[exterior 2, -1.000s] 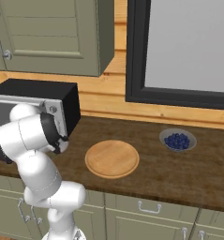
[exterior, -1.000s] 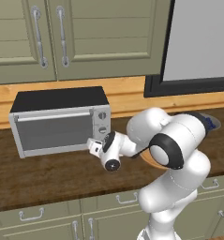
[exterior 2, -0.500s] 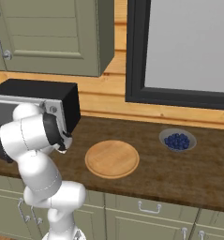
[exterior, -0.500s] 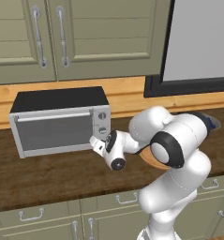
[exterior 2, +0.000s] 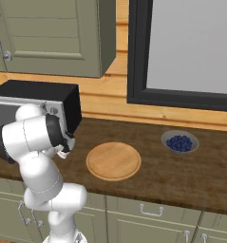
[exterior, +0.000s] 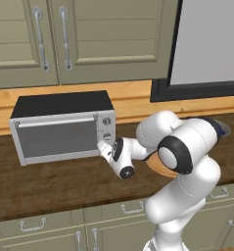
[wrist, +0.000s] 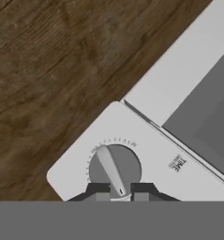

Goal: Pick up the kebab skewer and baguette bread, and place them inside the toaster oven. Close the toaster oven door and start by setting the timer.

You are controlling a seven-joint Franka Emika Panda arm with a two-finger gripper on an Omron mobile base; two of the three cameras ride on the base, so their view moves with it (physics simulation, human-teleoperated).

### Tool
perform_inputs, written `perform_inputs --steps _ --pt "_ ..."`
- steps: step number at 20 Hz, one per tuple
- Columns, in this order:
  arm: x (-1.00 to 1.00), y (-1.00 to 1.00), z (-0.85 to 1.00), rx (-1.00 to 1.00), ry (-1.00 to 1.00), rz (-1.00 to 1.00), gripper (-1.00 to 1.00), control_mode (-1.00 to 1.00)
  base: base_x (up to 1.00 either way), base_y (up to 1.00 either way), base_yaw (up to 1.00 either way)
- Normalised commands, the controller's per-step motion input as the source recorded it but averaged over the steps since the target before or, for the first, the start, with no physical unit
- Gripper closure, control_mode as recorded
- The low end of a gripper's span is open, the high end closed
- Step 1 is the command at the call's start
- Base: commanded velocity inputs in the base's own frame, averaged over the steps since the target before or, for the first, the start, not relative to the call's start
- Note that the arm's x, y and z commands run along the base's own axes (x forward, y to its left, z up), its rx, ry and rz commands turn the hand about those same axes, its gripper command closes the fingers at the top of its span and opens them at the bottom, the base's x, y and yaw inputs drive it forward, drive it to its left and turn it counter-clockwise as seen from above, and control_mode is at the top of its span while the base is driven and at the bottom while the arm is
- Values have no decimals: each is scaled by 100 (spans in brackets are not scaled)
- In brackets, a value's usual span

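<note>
Hand view shows, nearest to the camera, the gripper (wrist: 119, 191) with its two dark fingertips (wrist: 98, 190) on either side of the lower end of the bar of the timer knob (wrist: 114, 169). The jaws are still partly open and must pinch this bar, because only a firm hold on it lets the wrist turn the dial. The word TIME is printed just beside the knob, so this is the right dial for the last step. Behind the knob lies the light control panel, then the edge of the toaster oven door (wrist: 205, 112), and the dark wooden counter (wrist: 52, 65) beyond it.

In the left base view the arm bends low and to its left so that the hand meets the lowest knob of the toaster oven (exterior: 62, 128) squarely. The door (exterior: 57, 138) stands closed and upright. The kebab skewer and the baguette bread are probably inside, though the dim glass does not let one confirm it.

Farther right, the round wooden plate (exterior 2: 114, 161) is bare, and a bowl of blueberries (exterior 2: 180, 142) stands well apart.
</note>
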Motion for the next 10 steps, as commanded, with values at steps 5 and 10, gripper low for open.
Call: perform_inputs --steps 5,10 --pt "17 11 -18 25 0 -11 100 -100 0 0 0" --pt "18 13 -6 24 0 -13 100 -100 0 0 0"
